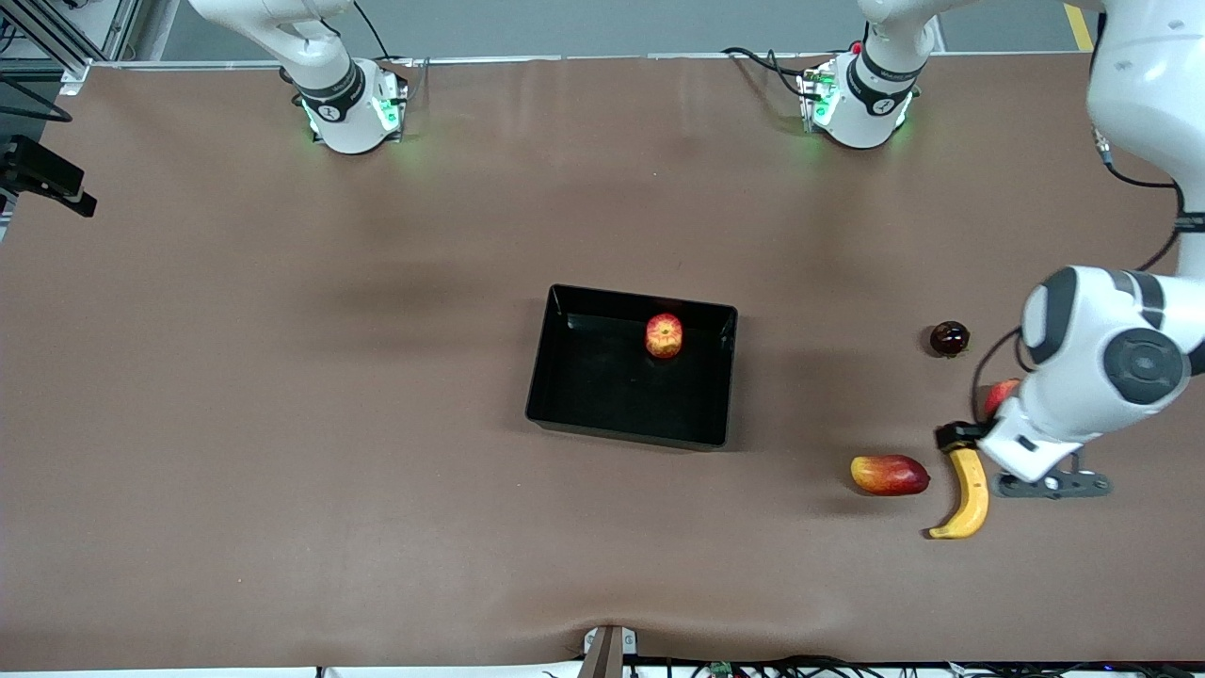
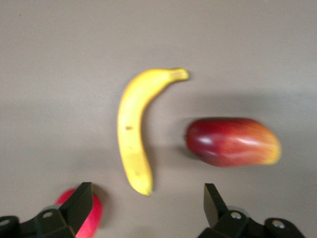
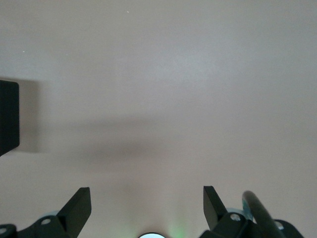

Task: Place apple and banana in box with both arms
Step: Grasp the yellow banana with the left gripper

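Note:
The apple point(image 1: 664, 336) lies in the black box point(image 1: 565, 395), at its side farther from the front camera. The banana point(image 1: 970, 494) lies on the table toward the left arm's end, nearer to the front camera than the box. In the left wrist view the banana point(image 2: 132, 129) is curved and yellow. My left gripper point(image 1: 958, 438) is open and empty over one end of the banana; that end sits between the jaws in the left wrist view point(image 2: 147, 188). My right gripper point(image 3: 147, 208) is open and empty over bare table, at the left edge of the front view. The right arm waits.
An elongated red-yellow fruit point(image 1: 890, 475) lies beside the banana, toward the box; it also shows in the left wrist view point(image 2: 233, 141). A pinkish-red round fruit point(image 1: 1000, 395) sits partly under the left arm. A dark round fruit point(image 1: 949, 338) lies farther from the front camera.

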Motion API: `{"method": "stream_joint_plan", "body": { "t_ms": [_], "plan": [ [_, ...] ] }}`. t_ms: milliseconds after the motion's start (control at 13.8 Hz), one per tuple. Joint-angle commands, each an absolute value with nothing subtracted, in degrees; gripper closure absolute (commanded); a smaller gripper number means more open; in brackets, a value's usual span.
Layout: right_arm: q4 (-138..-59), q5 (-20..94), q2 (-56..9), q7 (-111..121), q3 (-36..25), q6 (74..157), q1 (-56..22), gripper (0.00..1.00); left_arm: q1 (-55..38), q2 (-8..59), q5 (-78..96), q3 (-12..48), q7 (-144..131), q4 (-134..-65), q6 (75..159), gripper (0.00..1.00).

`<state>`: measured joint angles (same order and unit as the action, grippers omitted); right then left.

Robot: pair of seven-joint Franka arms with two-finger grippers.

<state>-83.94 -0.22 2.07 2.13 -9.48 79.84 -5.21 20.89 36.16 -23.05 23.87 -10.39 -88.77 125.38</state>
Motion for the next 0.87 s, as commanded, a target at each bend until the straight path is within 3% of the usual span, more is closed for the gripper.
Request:
{"method": "stream_joint_plan", "body": {
  "t_ms": [0,435,508,581,726,798],
  "plan": [
    [-83.5,1.9,1.9,3.0,-9.0,78.9,-2.9,0.00,23.1,41.3,-24.0,24.8,-8.9,-87.3,130.9,0.07],
    [-83.5,1.9,1.8,3.0,-9.0,78.9,-2.8,0.00,21.7,49.3,-24.8,20.0,-8.3,-83.4,139.1,0.25],
    [-83.5,1.9,1.6,3.0,-9.0,78.9,-2.9,0.00,21.3,50.0,-24.9,19.2,-8.3,-83.3,140.2,0.32],
    [-83.5,1.9,1.6,3.0,-9.0,78.9,-2.9,0.00,20.7,50.3,-24.9,18.5,-8.4,-83.3,140.6,0.46],
    [-83.5,1.9,1.6,3.0,-9.0,78.9,-2.9,0.00,20.0,50.4,-24.8,18.1,-9.1,-83.3,140.6,0.90],
    [-83.5,1.9,1.6,3.0,-9.0,78.9,-2.9,0.00,20.0,50.1,-24.9,18.1,-9.0,-83.3,140.6,1.00]
  ]
}}
